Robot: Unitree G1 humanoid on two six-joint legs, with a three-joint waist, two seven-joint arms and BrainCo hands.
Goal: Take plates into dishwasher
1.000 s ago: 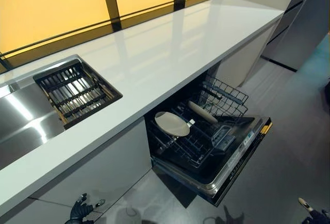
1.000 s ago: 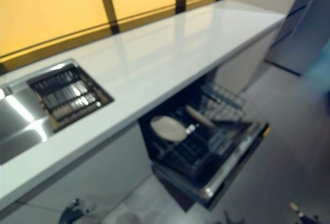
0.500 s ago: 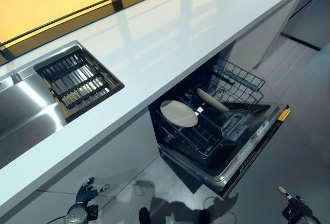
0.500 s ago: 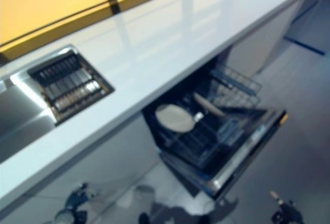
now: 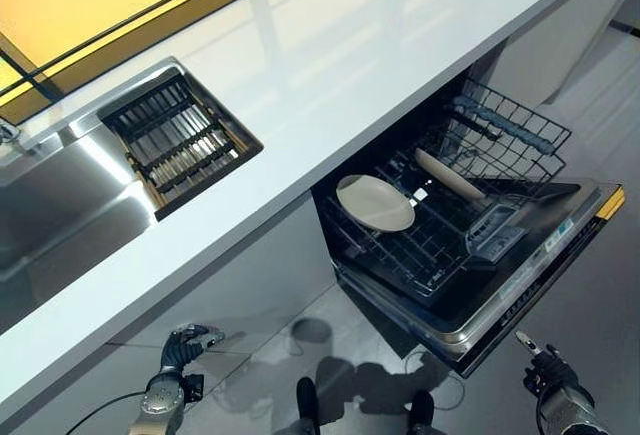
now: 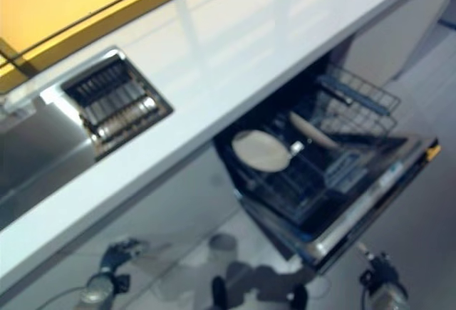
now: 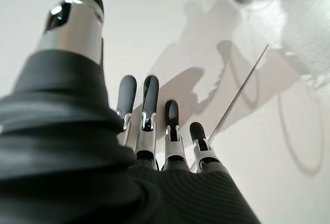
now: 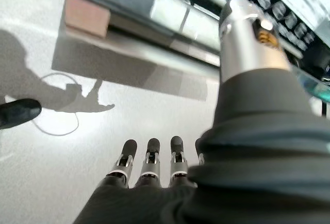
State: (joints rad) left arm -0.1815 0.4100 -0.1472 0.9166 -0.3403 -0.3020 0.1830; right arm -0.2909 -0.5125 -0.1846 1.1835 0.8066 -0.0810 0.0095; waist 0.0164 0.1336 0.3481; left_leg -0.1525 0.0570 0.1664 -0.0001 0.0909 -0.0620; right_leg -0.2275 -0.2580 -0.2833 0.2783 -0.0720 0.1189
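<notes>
A: Where's the plate?
B: Cream plate (image 5: 375, 202) lies flat-ish in the dishwasher's lower rack (image 5: 420, 255), at the rack's end nearest the sink. Dishwasher (image 5: 520, 285) sits under the white tabletop (image 5: 330, 75), door dropped open, rack pulled out over it.

A: Anything else in that rack?
B: Second pale plate (image 5: 449, 174), seen edge-on, tilted, just behind the first one, toward the raised wire basket section (image 5: 510, 130).

A: Hands?
B: Left hand (image 7: 154, 116) hangs low in front of the cabinet below the sink, well away from the dishwasher; fingers straight and spread, holding nothing. Right hand (image 8: 149, 167) is down by the outer corner of the dishwasher door, fingers also straight, empty, only floor past them.

A: Sink side?
B: Steel sink (image 5: 60, 205) set in the tabletop, close beside the dishwasher, with a dark slotted drain tray (image 5: 180, 140) in its near end.
</notes>
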